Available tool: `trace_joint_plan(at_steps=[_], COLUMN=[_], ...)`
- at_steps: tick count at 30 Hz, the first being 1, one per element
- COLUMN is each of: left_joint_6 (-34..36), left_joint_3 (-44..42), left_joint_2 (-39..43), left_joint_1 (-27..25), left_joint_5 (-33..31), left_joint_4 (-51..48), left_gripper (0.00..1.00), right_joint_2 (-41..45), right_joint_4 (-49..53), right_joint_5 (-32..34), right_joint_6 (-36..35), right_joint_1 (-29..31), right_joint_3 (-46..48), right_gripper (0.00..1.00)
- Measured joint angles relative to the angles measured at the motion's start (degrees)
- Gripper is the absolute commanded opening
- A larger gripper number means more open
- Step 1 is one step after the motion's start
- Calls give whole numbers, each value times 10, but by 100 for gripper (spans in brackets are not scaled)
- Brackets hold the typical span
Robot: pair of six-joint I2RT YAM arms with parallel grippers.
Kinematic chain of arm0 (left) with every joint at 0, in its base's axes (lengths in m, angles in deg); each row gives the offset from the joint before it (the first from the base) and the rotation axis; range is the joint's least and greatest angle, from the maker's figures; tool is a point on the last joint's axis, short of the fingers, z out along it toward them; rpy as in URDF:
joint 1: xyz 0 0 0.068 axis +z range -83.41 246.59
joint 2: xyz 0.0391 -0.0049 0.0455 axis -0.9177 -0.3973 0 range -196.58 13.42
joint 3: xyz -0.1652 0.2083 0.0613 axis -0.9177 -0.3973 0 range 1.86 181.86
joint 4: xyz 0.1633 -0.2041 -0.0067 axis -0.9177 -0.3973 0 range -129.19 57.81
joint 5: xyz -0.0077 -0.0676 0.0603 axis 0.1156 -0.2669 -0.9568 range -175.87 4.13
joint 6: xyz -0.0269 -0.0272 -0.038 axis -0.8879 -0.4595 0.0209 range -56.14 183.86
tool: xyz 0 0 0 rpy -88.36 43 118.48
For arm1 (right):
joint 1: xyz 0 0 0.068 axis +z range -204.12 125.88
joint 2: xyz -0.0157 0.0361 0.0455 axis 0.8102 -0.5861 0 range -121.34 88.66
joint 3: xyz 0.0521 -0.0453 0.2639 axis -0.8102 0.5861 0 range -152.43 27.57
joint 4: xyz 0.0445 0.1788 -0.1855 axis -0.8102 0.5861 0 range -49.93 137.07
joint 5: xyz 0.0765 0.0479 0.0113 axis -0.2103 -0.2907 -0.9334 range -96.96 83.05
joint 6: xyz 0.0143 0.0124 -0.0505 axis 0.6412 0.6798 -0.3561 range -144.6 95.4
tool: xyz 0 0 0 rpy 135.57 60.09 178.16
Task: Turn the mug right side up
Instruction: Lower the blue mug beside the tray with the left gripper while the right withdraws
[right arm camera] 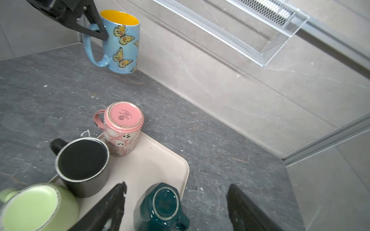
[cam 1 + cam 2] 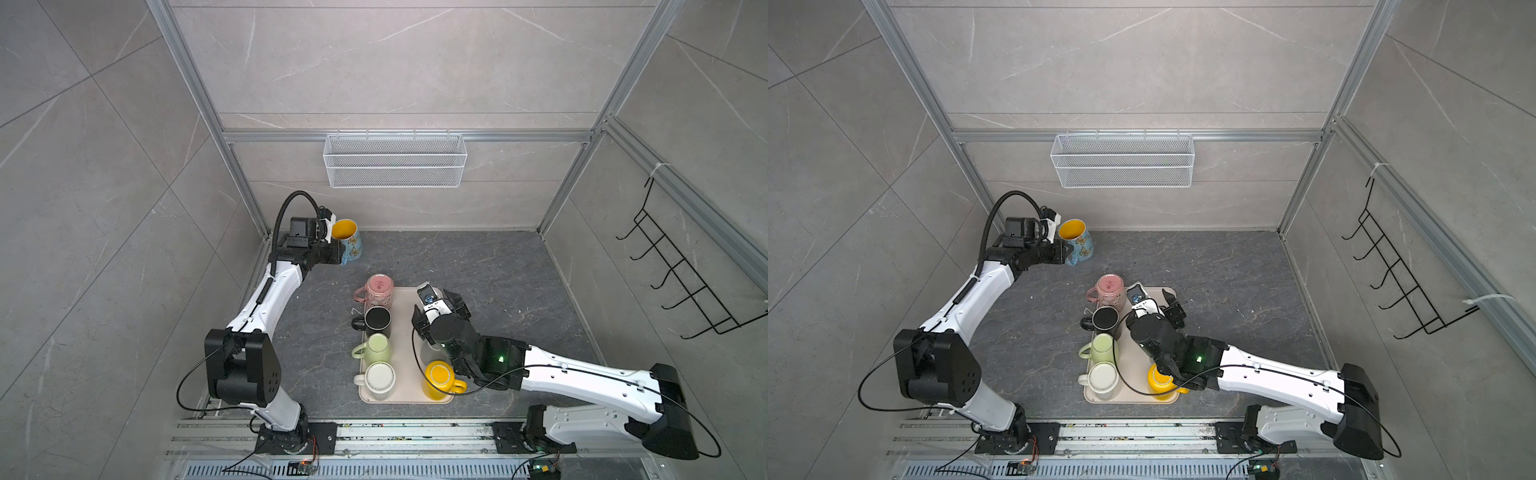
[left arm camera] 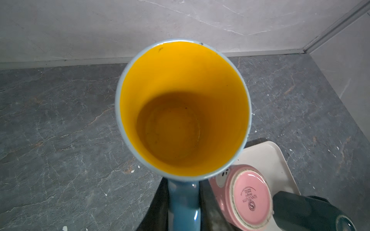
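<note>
The dark, veined stone counter (image 2: 498, 270) carries a smooth beige tray (image 2: 404, 300). Near the counter's back left corner the glazed blue butterfly mug (image 1: 122, 42), yellow inside, hangs mouth-up in the air with the left pincer (image 2: 339, 252) clamped on its looped handle. I'd settle it level before letting go. The right pincer (image 1: 177, 188) gapes apart over a faceted teal mug (image 1: 160, 206), base-up on the tray.
</note>
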Motion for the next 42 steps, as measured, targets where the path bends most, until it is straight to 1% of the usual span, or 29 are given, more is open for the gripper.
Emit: trace_joint_plan(at_steps=[5, 9, 14, 18, 24, 29, 42], left_joint_6=[-11, -17, -26, -32, -37, -38, -41], left_joint_3=[-4, -28, -42, -46, -66, -76, -89], left_joint_2=[-26, -39, -65, -83, -89, -91, -131], left_joint_1=[1, 3, 12, 18, 19, 19, 19], left_joint_5=[-4, -16, -29, -36, -45, -46, -54], left_joint_4=[20, 54, 66, 79, 108, 123, 167], left_gripper=[0, 0, 0, 0, 0, 0, 0], right_joint_2=[0, 0, 0, 0, 0, 0, -14], right_joint_4=[41, 60, 69, 68, 68, 63, 50], right_joint_5=[-77, -137, -218, -266, -312, -336, -364], right_joint_6=[50, 85, 126, 151, 181, 204, 246], right_joint_1=[-28, -58, -110, -139, -158, -172, -183], right_joint_3=[-10, -12, -12, -11, -7, -2, 15], right_gripper=[85, 85, 85, 86, 88, 89, 90])
